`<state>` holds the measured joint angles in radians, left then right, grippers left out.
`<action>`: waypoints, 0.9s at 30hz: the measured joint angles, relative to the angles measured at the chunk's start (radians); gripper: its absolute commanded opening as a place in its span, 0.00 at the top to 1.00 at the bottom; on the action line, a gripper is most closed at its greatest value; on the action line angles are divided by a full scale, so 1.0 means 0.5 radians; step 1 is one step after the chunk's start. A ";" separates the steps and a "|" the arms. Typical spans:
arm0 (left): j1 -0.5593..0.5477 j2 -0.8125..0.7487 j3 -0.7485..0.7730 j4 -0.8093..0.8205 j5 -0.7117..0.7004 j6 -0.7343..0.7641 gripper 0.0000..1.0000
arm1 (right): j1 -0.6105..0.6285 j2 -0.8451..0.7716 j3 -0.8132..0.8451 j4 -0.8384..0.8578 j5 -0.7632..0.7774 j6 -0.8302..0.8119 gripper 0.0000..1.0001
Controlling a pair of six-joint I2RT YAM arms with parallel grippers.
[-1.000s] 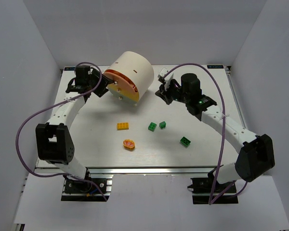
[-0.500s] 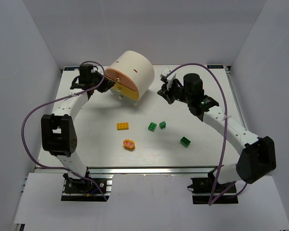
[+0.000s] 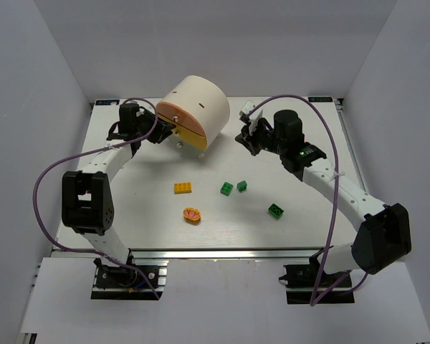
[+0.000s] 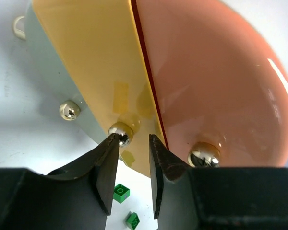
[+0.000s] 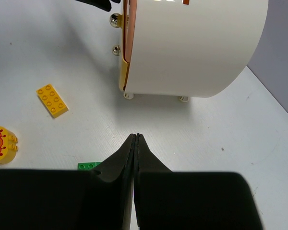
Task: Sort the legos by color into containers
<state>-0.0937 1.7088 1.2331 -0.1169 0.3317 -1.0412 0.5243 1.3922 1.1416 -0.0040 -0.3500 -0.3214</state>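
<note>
The cream dome cabinet (image 3: 201,104) stands at the back, its drawers facing front-left. My left gripper (image 4: 134,139) is open with a narrow gap at that face. Its left fingertip touches the yellow drawer's (image 4: 96,62) knob (image 4: 120,133). The pink-orange drawer (image 4: 216,86) is above and the pale blue drawer (image 4: 50,72) below. A yellow-orange brick (image 3: 183,188) and three green bricks (image 3: 226,188) (image 3: 241,185) (image 3: 275,211) lie mid-table. No purple bricks show. My right gripper (image 5: 136,136) is shut and empty, right of the cabinet.
A rounded yellow-orange block with red markings (image 3: 192,214) lies in front of the yellow-orange brick. The cabinet stands on small feet (image 5: 129,96). White walls close in the table on the left, right and back.
My left gripper has moved right, in along the cabinet's face to the yellow drawer's knob. The cabinet has not turned. The right arm has barely moved.
</note>
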 measured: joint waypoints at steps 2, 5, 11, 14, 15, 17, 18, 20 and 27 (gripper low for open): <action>0.000 0.034 0.001 0.032 0.027 -0.004 0.58 | -0.002 0.000 0.000 0.001 0.000 0.000 1.00; 0.000 0.100 0.005 0.049 0.068 -0.006 0.59 | -0.003 0.000 0.000 0.001 0.001 0.000 1.00; 0.004 0.151 0.007 0.080 0.130 -0.007 0.53 | -0.012 0.000 0.000 0.002 0.001 0.000 1.00; 0.004 0.163 0.005 0.085 0.150 -0.005 0.49 | -0.016 0.000 0.000 0.002 0.001 0.000 1.00; 0.004 0.166 0.002 0.090 0.156 -0.007 0.49 | -0.016 0.000 0.000 0.002 0.001 0.000 1.00; 0.005 0.169 -0.004 0.106 0.166 -0.008 0.50 | -0.016 0.000 0.000 0.002 0.001 0.000 1.00; 0.005 0.169 -0.008 0.118 0.171 -0.008 0.50 | -0.018 0.000 0.000 0.002 0.001 0.000 1.00; 0.005 0.169 -0.031 0.156 0.185 -0.022 0.56 | -0.022 0.000 0.000 0.002 0.001 0.000 1.00; 0.013 0.167 -0.129 0.374 0.246 -0.116 0.77 | -0.027 0.000 -0.001 0.002 0.001 0.000 1.00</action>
<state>-0.0872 1.7924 1.1687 0.0700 0.4545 -1.0992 0.5106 1.3922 1.1412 -0.0032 -0.3496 -0.3214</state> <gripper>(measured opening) 0.345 0.013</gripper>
